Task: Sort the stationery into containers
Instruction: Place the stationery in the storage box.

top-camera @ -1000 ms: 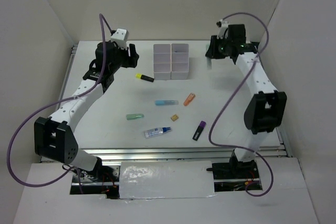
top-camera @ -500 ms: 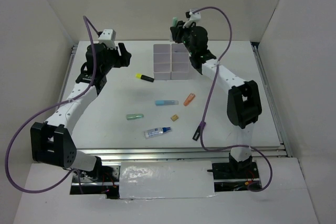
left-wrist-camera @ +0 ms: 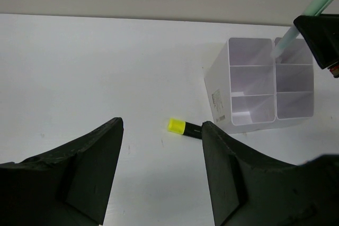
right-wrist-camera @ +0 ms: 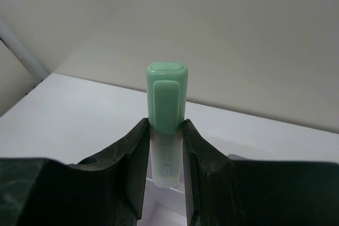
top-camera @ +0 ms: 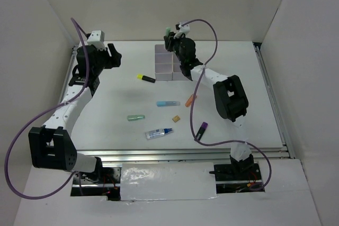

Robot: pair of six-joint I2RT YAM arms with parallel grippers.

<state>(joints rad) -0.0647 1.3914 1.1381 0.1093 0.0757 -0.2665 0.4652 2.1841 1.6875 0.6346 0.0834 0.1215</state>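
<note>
A mint-capped marker [right-wrist-camera: 166,93] is clamped cap-up between the fingers of the right gripper [right-wrist-camera: 166,136], which is held above the far end of the white bins [top-camera: 163,70]. From the left wrist view the marker is seen tilted, with its pale lower end in front of the rim between the two farthest compartments (whether it has entered either cannot be told). The left gripper [left-wrist-camera: 161,124] is spread wide with nothing between its fingers, raised over the left side of the table [top-camera: 106,109] and well apart from the bins. The yellow-black marker [top-camera: 145,78] is laid near the bins' near-left corner. Nearer the arm bases the other items are scattered apart from one another: the light-blue marker [top-camera: 168,103], the orange marker [top-camera: 190,99], the green marker [top-camera: 136,117], the tan block [top-camera: 176,118], the white tube with blue cap [top-camera: 159,133] and the purple marker [top-camera: 201,130].
</note>
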